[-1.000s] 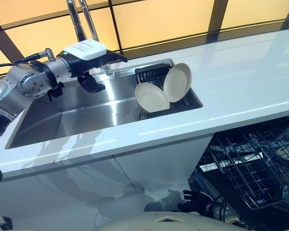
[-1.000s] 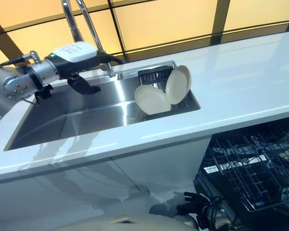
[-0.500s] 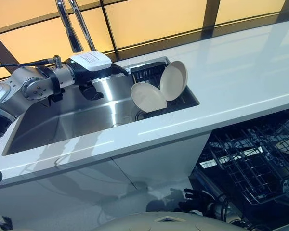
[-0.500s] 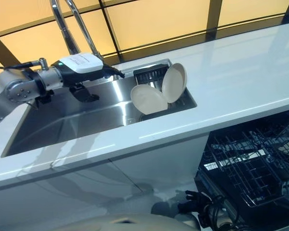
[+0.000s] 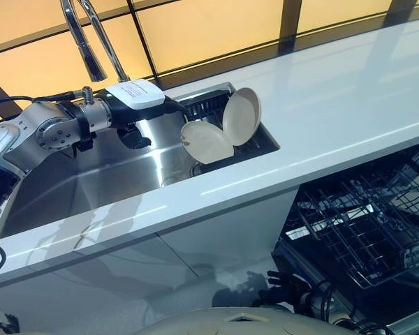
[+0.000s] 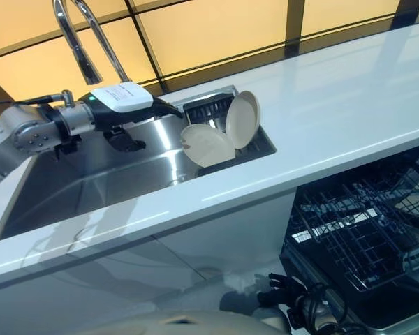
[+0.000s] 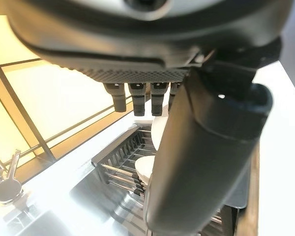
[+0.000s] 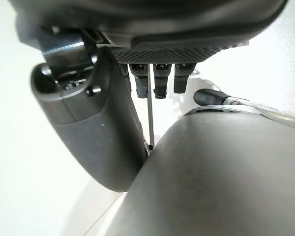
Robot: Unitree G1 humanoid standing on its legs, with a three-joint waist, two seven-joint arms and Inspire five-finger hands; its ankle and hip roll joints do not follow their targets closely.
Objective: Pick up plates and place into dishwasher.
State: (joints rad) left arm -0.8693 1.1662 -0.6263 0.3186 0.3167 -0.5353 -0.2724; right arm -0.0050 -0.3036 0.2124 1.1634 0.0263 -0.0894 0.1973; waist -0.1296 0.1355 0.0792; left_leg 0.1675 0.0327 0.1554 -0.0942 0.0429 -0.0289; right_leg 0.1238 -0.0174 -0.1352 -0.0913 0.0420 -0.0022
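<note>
Nothing loaded yet: both plates (image 5: 220, 132) in sink rack (image 5: 202, 106), dishwasher (image 5: 363, 230) rack bare. Left robot hand (image 5: 136, 132) open, empty, over sink (image 5: 91, 188).

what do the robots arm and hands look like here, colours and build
The left arm is silver-grey metal with rounded, bolted joints and a black cable at the wrist. Its left hand is dark with a white cover on the back. Up close, the left hand and the right hand show matte black fingers, a textured palm edge and a thick rounded thumb.
</note>
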